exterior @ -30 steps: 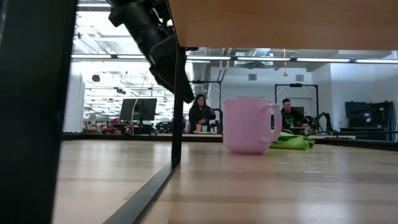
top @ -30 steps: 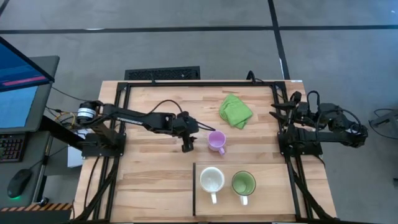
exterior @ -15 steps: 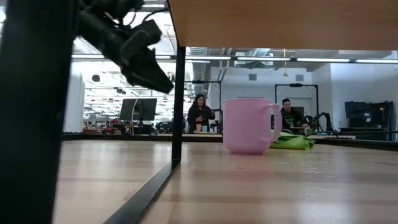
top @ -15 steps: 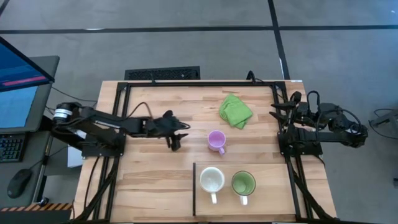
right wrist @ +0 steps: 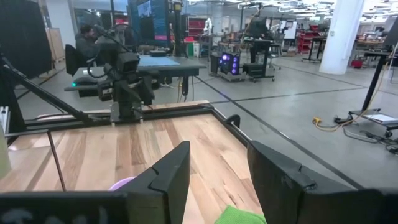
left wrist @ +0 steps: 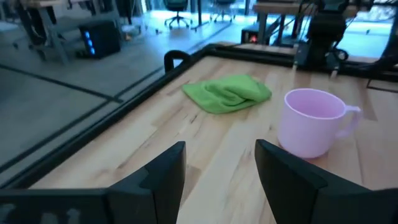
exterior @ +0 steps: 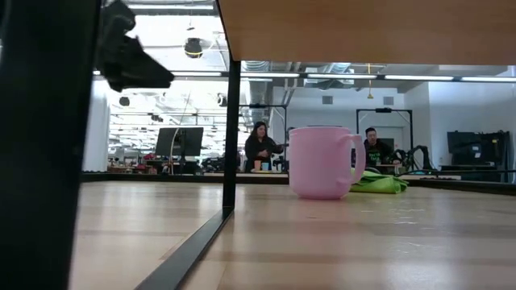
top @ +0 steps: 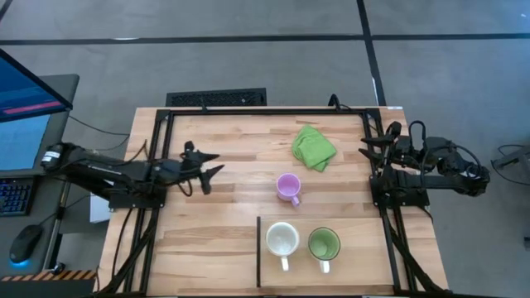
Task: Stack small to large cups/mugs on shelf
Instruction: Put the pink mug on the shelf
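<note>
A light purple mug stands upright on its base at the table's middle, and also shows in the left wrist view and the low view. A white mug and a green mug stand side by side on the shelf section, right of its black strip. My left gripper is open and empty, well left of the purple mug and pointing toward it. My right gripper waits open at the table's right edge.
A green cloth lies crumpled at the far right of the table, beyond the purple mug. A black frame runs along the table's far and side edges. Bare wood lies between my left gripper and the mugs.
My left gripper has drawn back from beside the purple mug toward the table's left edge and risen a little. The purple mug has stayed standing where it was.
</note>
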Robot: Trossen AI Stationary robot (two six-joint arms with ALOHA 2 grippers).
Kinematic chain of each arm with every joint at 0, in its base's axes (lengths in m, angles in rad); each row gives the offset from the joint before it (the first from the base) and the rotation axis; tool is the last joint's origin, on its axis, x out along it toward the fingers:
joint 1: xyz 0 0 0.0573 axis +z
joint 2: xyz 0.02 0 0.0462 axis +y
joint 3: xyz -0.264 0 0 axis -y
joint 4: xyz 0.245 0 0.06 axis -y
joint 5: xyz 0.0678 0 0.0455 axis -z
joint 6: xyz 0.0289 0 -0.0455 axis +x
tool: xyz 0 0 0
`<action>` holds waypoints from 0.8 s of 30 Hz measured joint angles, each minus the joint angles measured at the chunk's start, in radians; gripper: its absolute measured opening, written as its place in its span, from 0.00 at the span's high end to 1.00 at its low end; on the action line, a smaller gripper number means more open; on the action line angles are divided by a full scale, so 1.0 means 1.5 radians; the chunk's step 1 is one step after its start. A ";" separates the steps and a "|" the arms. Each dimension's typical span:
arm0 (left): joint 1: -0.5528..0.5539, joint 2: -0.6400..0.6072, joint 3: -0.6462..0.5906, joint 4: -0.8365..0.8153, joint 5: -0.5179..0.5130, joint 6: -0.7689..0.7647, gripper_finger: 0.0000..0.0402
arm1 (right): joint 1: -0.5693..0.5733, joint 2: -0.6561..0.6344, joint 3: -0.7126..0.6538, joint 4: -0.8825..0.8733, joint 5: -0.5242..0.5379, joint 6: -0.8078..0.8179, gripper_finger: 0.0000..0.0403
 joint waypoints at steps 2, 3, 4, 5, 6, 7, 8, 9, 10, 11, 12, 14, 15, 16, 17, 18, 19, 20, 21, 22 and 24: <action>-0.007 -0.043 -0.024 -0.007 0.002 0.015 0.54 | 0.000 0.000 0.000 0.000 0.000 0.000 0.54; -0.009 -0.062 -0.034 -0.011 0.009 0.030 0.54 | 0.000 0.000 0.000 0.000 0.000 0.000 0.54; -0.012 -0.083 -0.048 -0.013 0.017 0.048 0.54 | 0.000 0.000 0.000 0.000 0.000 0.000 0.54; -0.013 -0.102 -0.062 -0.014 0.023 0.062 0.54 | 0.000 0.000 0.000 0.000 0.000 0.000 0.54; -0.014 -0.118 -0.075 -0.015 0.028 0.071 0.54 | 0.000 0.000 0.000 0.000 0.000 0.000 0.54; -0.014 -0.133 -0.087 -0.014 0.030 0.072 0.54 | 0.000 0.000 0.000 0.000 0.000 0.000 0.54; -0.014 -0.149 -0.098 -0.011 0.030 0.071 0.54 | 0.000 0.000 0.000 0.000 0.000 0.000 0.54; -0.013 -0.164 -0.108 -0.010 0.029 0.071 0.54 | 0.000 0.000 0.000 0.000 0.000 0.000 0.54; -0.013 -0.179 -0.117 -0.010 0.030 0.071 0.54 | 0.000 0.000 0.000 0.000 0.000 0.000 0.54; -0.013 -0.192 -0.127 -0.010 0.032 0.069 0.54 | 0.000 0.000 0.000 0.000 0.000 0.000 0.54; -0.013 -0.206 -0.137 -0.009 0.034 0.070 0.54 | 0.000 0.000 0.000 0.000 0.000 0.000 0.54; -0.013 -0.233 -0.157 -0.006 0.035 0.069 0.54 | 0.000 0.000 0.000 0.000 0.000 0.000 0.54; -0.013 -0.246 -0.165 -0.005 0.035 0.065 0.54 | 0.000 0.000 0.000 0.000 0.000 0.000 0.54; -0.013 -0.257 -0.171 -0.004 0.034 0.064 0.54 | 0.000 0.000 0.000 0.000 0.000 0.000 0.54; -0.013 -0.268 -0.174 -0.005 0.031 0.063 0.54 | 0.000 0.000 0.000 0.000 0.000 0.000 0.54; -0.013 -0.277 -0.177 -0.002 0.031 0.062 0.54 | 0.000 0.000 0.000 0.000 0.000 0.000 0.54; -0.013 -0.286 -0.180 0.000 0.031 0.060 0.54 | 0.000 0.000 0.000 0.000 0.000 0.000 0.54; -0.013 -0.293 -0.182 -0.002 0.030 0.061 0.54 | 0.000 0.000 0.000 0.000 0.000 0.000 0.54; -0.013 -0.298 -0.182 -0.003 0.029 0.064 0.54 | 0.000 0.000 0.000 0.000 0.000 0.000 0.54; -0.013 -0.300 -0.182 -0.004 0.028 0.068 0.54 | 0.000 0.000 0.000 0.000 0.000 0.000 0.54; -0.013 -0.302 -0.182 -0.003 0.027 0.070 0.54 | 0.000 0.000 0.000 0.000 0.000 0.000 0.54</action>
